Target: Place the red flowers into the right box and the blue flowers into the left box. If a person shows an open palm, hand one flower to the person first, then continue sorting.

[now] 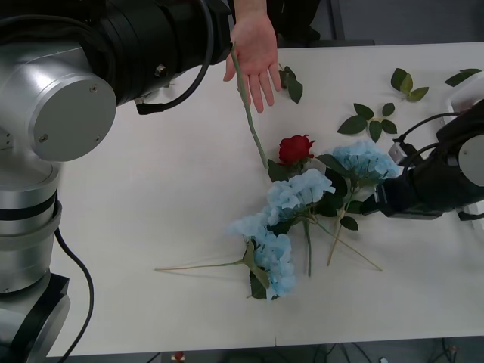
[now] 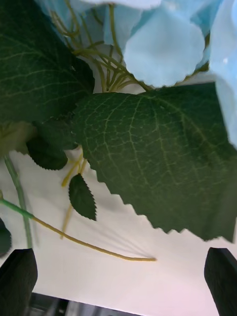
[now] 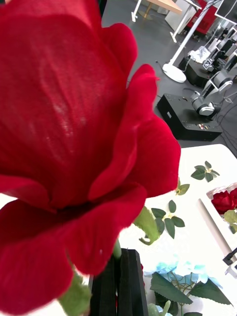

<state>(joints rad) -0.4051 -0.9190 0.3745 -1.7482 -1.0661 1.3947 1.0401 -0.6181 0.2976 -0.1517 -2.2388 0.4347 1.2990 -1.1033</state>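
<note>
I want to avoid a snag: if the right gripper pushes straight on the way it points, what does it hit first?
Most likely the large green leaf of the blue flowers, lying right ahead of the open right gripper; depth is hard to judge.

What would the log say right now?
left claw: shut on red rose | person's hand: open palm | right claw: open, at blue flowers

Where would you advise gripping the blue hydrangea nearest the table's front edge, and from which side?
Probably its bare stem, from above on the robot's left: it lies flat on open table, pointing away from the pile, whereas the fluffy head is tangled among leaves.
</note>
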